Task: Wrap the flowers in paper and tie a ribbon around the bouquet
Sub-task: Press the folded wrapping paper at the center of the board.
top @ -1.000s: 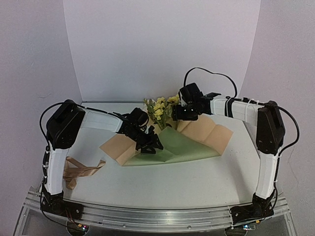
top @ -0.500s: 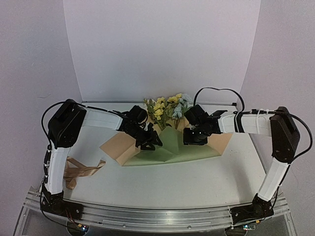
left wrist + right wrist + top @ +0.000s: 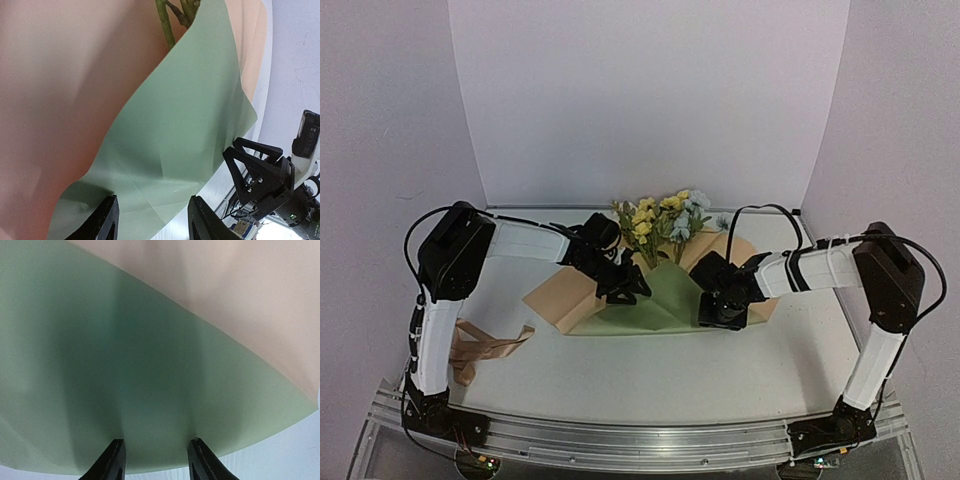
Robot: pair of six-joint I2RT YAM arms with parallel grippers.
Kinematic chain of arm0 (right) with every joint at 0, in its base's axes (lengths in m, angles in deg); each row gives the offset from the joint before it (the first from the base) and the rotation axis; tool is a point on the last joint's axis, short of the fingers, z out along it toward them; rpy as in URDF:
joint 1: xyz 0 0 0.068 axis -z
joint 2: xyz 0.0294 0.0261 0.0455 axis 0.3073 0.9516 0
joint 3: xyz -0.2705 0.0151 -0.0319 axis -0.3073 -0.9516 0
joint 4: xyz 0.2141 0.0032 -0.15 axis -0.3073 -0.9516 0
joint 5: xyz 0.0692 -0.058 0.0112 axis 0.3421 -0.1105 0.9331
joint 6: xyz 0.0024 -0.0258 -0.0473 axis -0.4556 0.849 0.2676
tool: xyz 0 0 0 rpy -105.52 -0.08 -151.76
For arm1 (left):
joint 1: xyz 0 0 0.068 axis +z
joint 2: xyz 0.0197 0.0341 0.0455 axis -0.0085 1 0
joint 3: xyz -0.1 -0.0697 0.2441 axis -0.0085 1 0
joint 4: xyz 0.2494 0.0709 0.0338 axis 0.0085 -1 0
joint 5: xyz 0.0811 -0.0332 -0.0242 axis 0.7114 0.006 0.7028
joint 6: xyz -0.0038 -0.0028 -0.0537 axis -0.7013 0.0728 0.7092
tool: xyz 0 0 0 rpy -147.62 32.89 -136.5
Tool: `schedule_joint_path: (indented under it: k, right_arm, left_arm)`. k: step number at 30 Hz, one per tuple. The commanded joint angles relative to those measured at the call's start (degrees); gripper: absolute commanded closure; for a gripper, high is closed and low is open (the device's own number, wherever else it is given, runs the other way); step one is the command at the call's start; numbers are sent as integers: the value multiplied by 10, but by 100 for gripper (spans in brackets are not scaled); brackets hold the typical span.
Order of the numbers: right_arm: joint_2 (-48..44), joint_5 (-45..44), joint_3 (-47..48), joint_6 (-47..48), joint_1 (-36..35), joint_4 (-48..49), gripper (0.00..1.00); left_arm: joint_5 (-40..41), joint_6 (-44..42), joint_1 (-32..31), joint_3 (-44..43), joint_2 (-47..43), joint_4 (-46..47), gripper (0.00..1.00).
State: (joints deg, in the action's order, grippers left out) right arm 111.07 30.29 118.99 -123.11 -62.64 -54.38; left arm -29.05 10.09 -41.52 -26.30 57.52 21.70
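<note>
Since 1 second ago the right gripper has come away from the blooms at the far side and dropped to the near right part of the paper, low over its green face. With that arm out of the way, the flowers now show their pale blue heads as well as the yellow ones. The left gripper has barely shifted, and the ribbon lies where it lay, in a loose heap on the table by the left arm's base, well apart from the sheet.

Both pairs of jaws stand about half spread, clamped on nothing. In the right wrist view the green face fills the gap between the 2 fingers, and the sheet's rounded near edge runs just beside their tips (touching or not, I cannot tell). In the left wrist view a green flap overlaps the tan side and passes between that gripper's fingers, with the stems emerging beyond it at the far end. The flowers rest at the sheet's far edge, between the 2 grippers.
</note>
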Motion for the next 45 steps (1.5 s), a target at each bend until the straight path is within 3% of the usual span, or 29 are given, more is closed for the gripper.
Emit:
schedule_joint_path:
  k: [1,10,24,29,36,45]
  right_arm:
    - [-18,-23,-20,-55,-14,2,55]
    - [-25,-21,-44,-101,-39,6,54]
    - [-71,-27,26,-26,-43,-21,47]
    - [-45,14,36,8,-71,-1,47]
    - [-53,0,23,4,-125,10,47]
    - [24,26,84,37,-128,16,53]
  left_arm:
    - [-14,-10,1,-26,11,1,51]
    - [-18,-10,2,-14,3,8,51]
    - [-11,-15,-4,-13,-46,0,50]
    - [-4,-14,-11,7,-75,2,50]
    - [-3,-10,-17,20,-85,8,50]
    - [-7,-11,-18,12,-77,4,50]
